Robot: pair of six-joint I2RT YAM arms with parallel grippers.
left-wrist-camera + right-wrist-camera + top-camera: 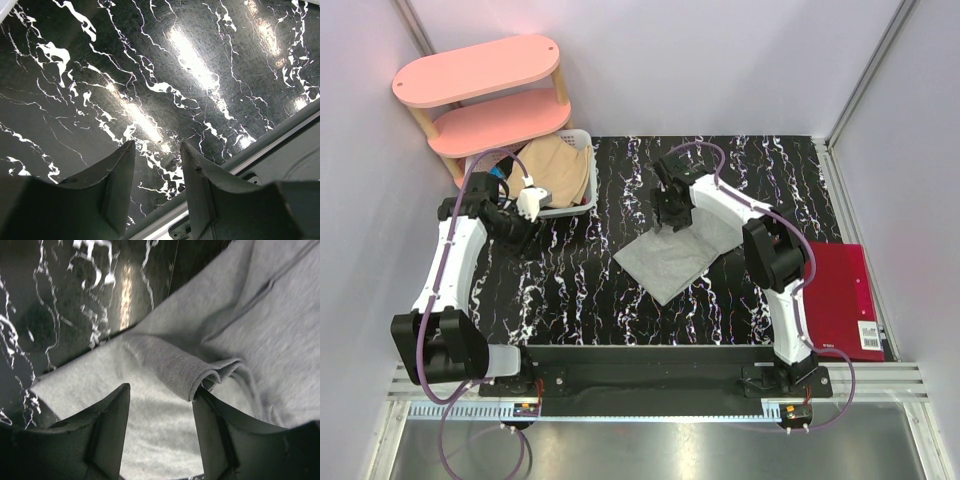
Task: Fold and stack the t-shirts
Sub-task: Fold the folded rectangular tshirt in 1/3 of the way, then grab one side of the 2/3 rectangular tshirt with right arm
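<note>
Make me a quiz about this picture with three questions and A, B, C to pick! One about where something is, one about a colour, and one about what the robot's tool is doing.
1. Where is the tan t-shirt?
A) in the white basket
B) on the floor
C) hanging on the wall

2. What colour is the flat t-shirt on the table?
A) blue
B) grey
C) green

3. How is the left tool?
A) open and empty
B) shut on a shirt
C) holding a cup

Answers:
1 A, tan cloth fills the basket.
2 B, it is light grey.
3 A, its fingers stand apart over bare table.
</note>
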